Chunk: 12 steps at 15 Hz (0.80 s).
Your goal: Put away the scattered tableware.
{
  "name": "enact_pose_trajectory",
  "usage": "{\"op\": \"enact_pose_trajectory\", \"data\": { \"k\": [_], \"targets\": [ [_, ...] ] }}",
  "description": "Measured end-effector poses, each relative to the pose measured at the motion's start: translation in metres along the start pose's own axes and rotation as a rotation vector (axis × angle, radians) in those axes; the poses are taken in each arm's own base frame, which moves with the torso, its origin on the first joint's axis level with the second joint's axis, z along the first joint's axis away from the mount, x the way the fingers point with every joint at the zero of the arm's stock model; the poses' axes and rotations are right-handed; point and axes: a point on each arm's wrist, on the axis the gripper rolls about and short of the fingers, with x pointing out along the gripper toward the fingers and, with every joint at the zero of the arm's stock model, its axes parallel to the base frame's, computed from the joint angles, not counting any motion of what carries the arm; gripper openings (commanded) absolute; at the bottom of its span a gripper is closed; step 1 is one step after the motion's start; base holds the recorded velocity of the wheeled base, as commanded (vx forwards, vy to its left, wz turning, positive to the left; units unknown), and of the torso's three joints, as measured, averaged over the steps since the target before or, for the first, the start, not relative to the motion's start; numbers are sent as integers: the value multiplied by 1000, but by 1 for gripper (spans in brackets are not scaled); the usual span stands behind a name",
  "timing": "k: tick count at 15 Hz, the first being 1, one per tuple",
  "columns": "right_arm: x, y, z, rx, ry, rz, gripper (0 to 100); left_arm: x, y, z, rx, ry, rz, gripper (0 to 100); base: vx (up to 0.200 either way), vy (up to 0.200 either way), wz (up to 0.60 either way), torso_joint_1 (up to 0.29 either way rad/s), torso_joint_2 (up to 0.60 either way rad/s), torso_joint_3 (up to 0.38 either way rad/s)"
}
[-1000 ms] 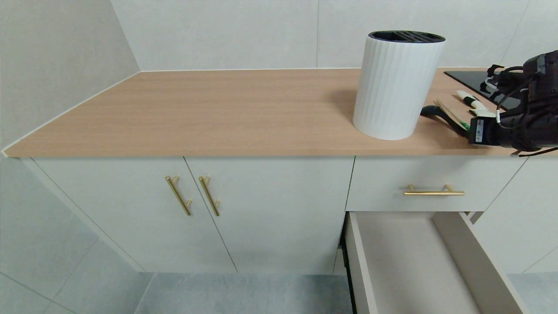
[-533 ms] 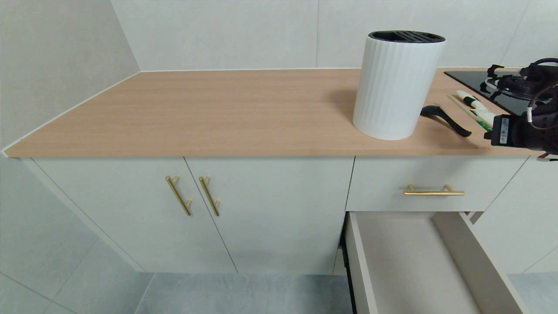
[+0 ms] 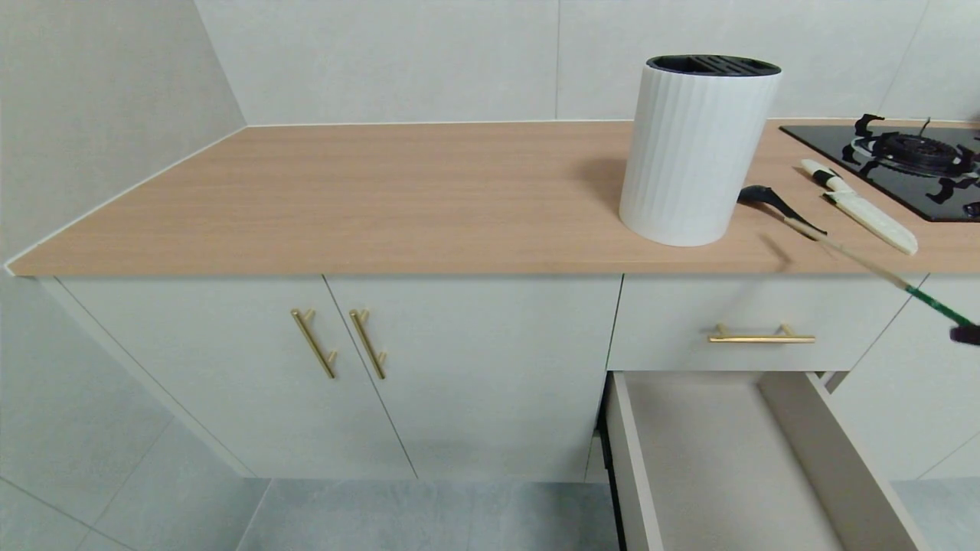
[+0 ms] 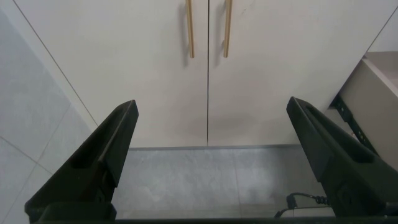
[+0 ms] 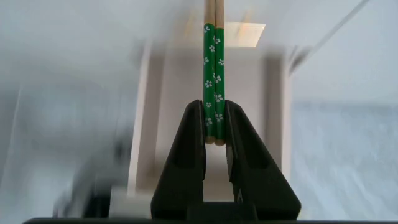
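— Wood counter (image 3: 383,199) along the tiled wall (image 3: 383,61), open drawer (image 3: 712,459) under its right end. What sits on top?
— White holder (image 3: 693,153), right of centre. Right of that the stove (image 3: 903,161), and between the two the knife (image 3: 861,207) and a black ladle (image 3: 773,203) lie flat.
— And the chopsticks (image 3: 865,264)?
— Off the counter now. A second ago the right arm was low over them beside the ladle. It has since pulled back to the near right, and the pair slants in the air across the counter's near edge.
— Grip?
— Right gripper (image 5: 215,115) is pinched narrow on their green ends. Left gripper (image 4: 211,106) is spread wide, holding nothing, low before the cupboard doors (image 4: 208,62).
— So the pick is done?
— Looks so. I'd judge stowing comes next, in the drawer or the holder. Knife and ladle are not yet put away.
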Motion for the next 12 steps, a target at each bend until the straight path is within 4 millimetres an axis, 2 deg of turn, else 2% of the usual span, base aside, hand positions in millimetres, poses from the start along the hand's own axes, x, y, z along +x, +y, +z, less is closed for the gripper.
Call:
{"op": "enact_pose_trajectory", "data": {
  "k": [2,4,8,12],
  "targets": [
    [-24,4,-27,-67,57,90,0,0,0,0,0,0,0,100,0,0,0,0,0,0],
    [-26,7,-46,-134,104,161,0,0,0,0,0,0,0,100,0,0,0,0,0,0],
    [14,16,-65,-174,303,225,0,0,0,0,0,0,0,100,0,0,0,0,0,0],
    [46,23,-71,-170,454,239,0,0,0,0,0,0,0,100,0,0,0,0,0,0]
  ]
}}
